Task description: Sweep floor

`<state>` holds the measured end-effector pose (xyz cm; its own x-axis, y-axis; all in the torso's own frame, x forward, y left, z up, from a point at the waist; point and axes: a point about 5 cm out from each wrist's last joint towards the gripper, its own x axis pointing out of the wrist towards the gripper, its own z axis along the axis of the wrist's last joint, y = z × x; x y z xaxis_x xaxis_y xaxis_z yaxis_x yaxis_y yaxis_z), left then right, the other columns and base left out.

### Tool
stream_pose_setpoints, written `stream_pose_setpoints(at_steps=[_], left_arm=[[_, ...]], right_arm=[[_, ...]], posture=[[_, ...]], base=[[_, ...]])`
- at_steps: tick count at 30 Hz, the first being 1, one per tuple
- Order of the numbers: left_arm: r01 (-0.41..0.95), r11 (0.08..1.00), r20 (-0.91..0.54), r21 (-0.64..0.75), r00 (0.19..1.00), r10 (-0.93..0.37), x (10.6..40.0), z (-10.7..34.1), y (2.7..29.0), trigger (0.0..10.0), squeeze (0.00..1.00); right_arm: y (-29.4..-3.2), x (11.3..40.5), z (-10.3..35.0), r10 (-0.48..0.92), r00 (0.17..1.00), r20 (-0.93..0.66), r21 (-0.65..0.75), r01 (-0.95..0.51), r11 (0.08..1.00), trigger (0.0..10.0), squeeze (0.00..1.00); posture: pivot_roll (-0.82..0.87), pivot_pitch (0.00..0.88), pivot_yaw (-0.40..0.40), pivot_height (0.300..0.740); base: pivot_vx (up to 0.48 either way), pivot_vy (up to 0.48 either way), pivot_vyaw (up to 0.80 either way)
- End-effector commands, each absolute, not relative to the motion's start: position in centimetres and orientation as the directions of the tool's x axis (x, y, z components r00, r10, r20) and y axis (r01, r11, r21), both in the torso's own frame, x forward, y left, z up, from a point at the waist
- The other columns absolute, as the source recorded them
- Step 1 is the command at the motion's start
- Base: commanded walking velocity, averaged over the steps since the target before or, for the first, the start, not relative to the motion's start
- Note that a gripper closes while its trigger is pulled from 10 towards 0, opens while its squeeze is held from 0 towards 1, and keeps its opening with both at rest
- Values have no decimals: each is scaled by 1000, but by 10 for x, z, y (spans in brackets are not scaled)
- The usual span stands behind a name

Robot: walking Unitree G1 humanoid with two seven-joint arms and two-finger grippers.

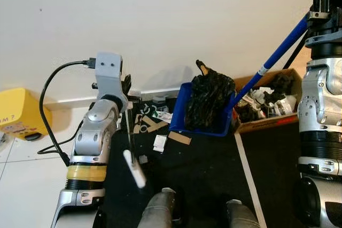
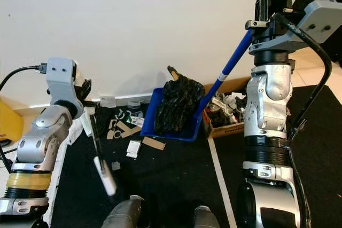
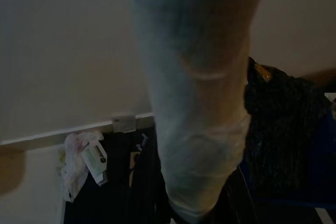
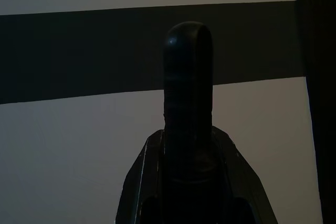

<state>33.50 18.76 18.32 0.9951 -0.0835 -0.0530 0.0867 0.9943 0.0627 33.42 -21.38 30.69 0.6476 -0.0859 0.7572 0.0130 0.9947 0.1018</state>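
Observation:
My left gripper (image 1: 126, 86) is down by the wall's skirting, shut on a thin brush stick (image 1: 130, 132) whose white brush head is down at the floor, toward me; the handle's upper end blurs close in the left wrist view (image 3: 199, 103). High on the right, my right gripper (image 2: 270, 5) is shut on the long blue handle (image 1: 278, 52) of a blue dustpan (image 1: 183, 111). The dustpan sits tilted near the wall with a crumpled black bag (image 1: 209, 99) inside it. Cardboard scraps (image 1: 179, 138) and white paper (image 1: 159, 142) lie on the black mat (image 1: 203, 174).
An open cardboard box (image 1: 264, 123) full of rubbish stands right of the dustpan. A yellow bin-like object (image 1: 18, 113) sits at the far left on white tiles. A black cable (image 1: 48, 105) loops from my left arm. A plastic bag with a carton (image 3: 79, 161) lies by the skirting.

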Motion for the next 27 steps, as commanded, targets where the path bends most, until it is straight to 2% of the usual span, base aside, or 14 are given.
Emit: stream_pose_setpoints(at_steps=[1,27], left_arm=[[62,996,-24,68,998,-60,336,188,190,10000,0],[32,998,-28,59,999,-30,339,186,192,10000,0]], right_arm=[[-212,331,314,-88,617,782,112,-1,994,10000,0],[-209,331,312,-81,622,779,112,-10,994,10000,0]], posture=[[182,131,56,740],[185,135,60,740]], base=[[0,-251,0],[0,-286,0]])
